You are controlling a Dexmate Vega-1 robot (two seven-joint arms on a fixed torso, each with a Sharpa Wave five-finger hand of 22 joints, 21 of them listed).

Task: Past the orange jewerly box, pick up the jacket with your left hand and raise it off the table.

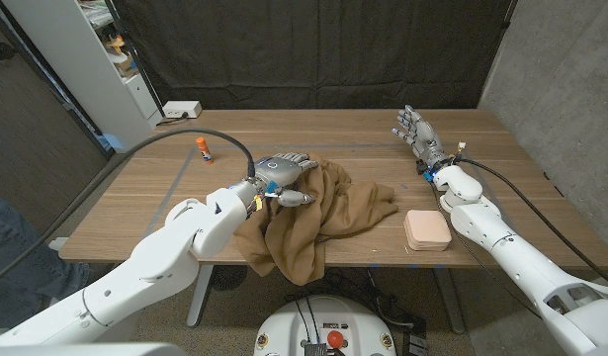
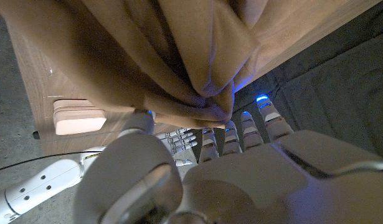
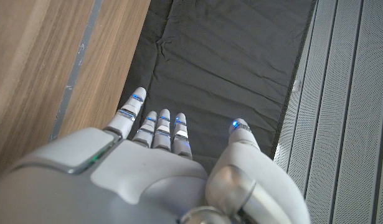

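Your left hand (image 1: 284, 180) is open beside the bunched jacket, not holding it, so the grasp isn't done. Most of it lies on the bench (image 1: 313, 133), spilling over the near edge; grasp it before raising. Your right hand (image 1: 417, 133) hangs open, holding nothing.
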